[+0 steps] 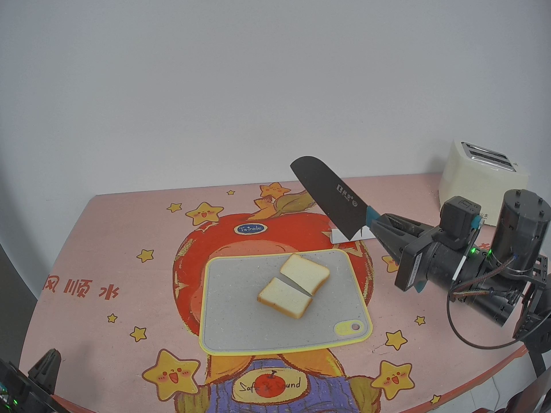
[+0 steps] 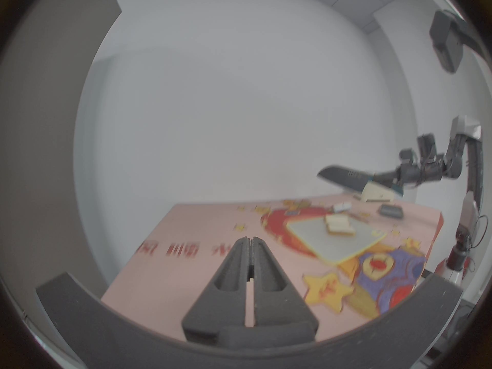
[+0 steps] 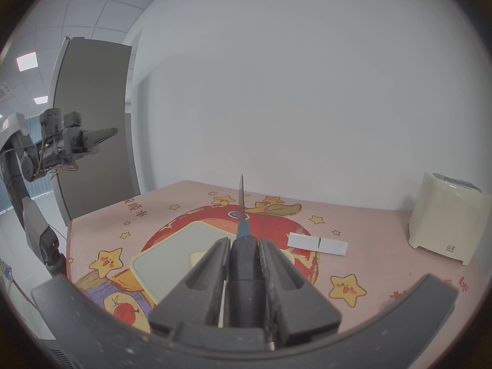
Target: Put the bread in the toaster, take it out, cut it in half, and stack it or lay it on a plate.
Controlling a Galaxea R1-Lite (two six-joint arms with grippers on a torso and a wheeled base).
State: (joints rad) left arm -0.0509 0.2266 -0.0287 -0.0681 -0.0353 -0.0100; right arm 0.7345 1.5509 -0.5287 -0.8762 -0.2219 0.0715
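Two halves [image 1: 285, 297] lie side by side on the board [image 1: 241, 322] at mid-counter [image 1: 115, 242] in the head view, so the cut looks done and plating is what remains. Your right hand [image 1: 385, 225] is clenched on the knife [image 1: 330, 196], whose blade is raised above the board's far right corner. Farther right stands the toaster [image 1: 482, 179].

From the left wrist, your left hand [image 2: 250, 242] is clenched on nothing, its fingers pressed together over the counter's near left side, well apart from the halves.

From the right wrist, the knife handle sits straight between the fingers [image 3: 279, 270], with the blade edge-on and pointing toward the far wall.

Watch three things. Bring the left hand in while the blade hangs there and the arm may strike it. Lower the knife carelessly and it could clip the far half or push it off the board. Squeeze the soft bread hard and it will crush.
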